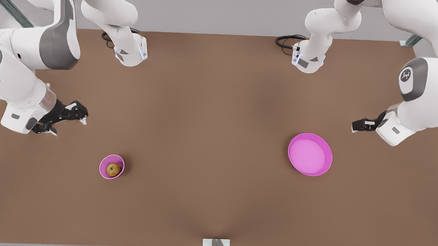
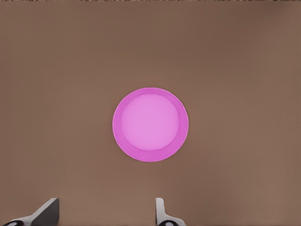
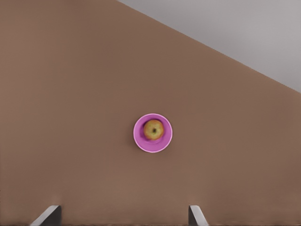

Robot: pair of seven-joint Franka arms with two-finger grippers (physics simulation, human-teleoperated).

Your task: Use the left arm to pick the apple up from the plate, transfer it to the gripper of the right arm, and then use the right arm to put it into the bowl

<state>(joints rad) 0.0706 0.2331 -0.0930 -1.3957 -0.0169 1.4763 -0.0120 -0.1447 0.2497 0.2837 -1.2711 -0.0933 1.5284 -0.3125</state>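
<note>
Two arms hang high and apart in the front view: the gripper of the right arm (image 1: 67,118) at the front view's left, spread and empty; the left arm's gripper (image 1: 362,125) at the right, near the plate (image 1: 327,151). Apple (image 1: 113,169) sits inside the bowl (image 1: 104,164); task reads finished, nothing further called for. Left wrist view: bare plate (image 2: 118,125) on brown table (image 2: 244,56), fingertips (image 2: 47,209) parted. Right wrist view: apple (image 3: 153,129) in bowl (image 3: 139,136), fingertips (image 3: 49,214) wide. No obstacles nearby.
</note>
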